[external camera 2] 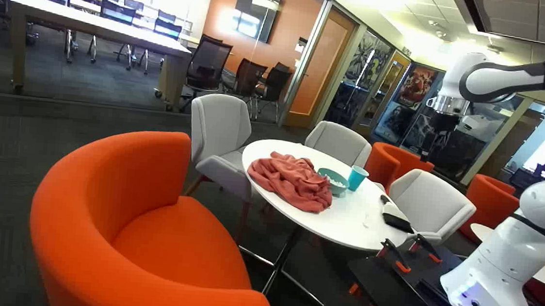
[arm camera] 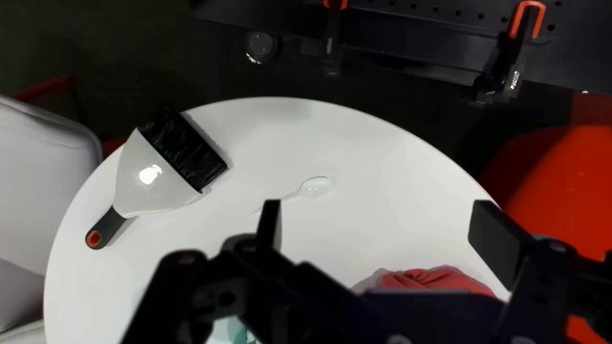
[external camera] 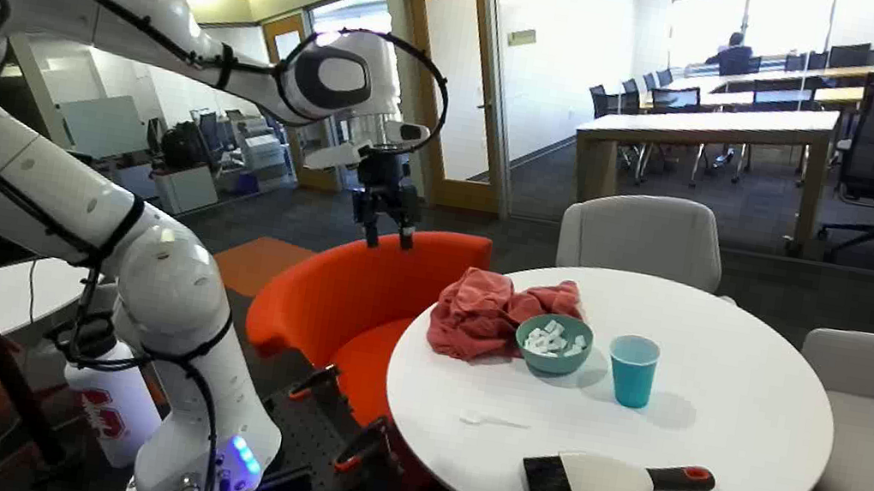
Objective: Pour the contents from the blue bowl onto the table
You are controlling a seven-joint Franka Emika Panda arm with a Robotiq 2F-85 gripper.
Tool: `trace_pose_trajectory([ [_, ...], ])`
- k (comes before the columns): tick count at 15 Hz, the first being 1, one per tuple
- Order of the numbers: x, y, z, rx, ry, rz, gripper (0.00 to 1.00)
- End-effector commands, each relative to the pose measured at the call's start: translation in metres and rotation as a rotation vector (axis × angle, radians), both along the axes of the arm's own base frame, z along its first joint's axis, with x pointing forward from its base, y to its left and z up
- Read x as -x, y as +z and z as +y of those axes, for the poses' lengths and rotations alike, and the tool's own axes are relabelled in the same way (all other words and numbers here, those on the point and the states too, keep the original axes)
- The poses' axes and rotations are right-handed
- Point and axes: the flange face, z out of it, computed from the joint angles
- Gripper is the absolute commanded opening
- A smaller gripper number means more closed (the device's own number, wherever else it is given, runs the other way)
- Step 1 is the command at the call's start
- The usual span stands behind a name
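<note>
Wrist view: nearest is the gripper (arm camera: pixel 380 228), fingers spread wide and holding nothing. Beyond it on the white table (arm camera: pixel 397 191) lies a white spoon (arm camera: pixel 313 187), which anything poured there would probably land on. Farther off, the blue bowl (external camera: pixel 552 365) stands upright on the table in both exterior views, holding white pieces (external camera: pixel 550 338). It sits between a red cloth (external camera: pixel 475 312) and a blue cup (external camera: pixel 632 374), so a widely spread finger could snag the cloth or topple the cup; an off-centre rim grip could let the bowl swing and spill early.

From the fingertips back, the gripper points down, well above the table; the arm (external camera: pixel 65 181) slopes up to a raised elbow, then slants down to its base (external camera: pixel 164 447).
</note>
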Motion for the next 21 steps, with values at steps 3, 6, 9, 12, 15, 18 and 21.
trace_pose_trajectory([
  [3,0.0,0.0,0.0,0.0,0.0,0.001,1.0],
  [6,-0.016,-0.001,-0.006,0.006,-0.073,-0.047,1.0],
  [9,-0.049,-0.012,-0.026,-0.013,-0.225,-0.155,1.0],
  [12,-0.086,-0.036,-0.054,-0.026,-0.358,-0.266,1.0],
  [15,-0.12,-0.071,-0.09,-0.048,-0.477,-0.335,1.0],
  [18,-0.146,-0.107,-0.122,-0.059,-0.586,-0.374,1.0],
  [21,-0.166,-0.143,-0.142,-0.064,-0.683,-0.373,1.0],
])
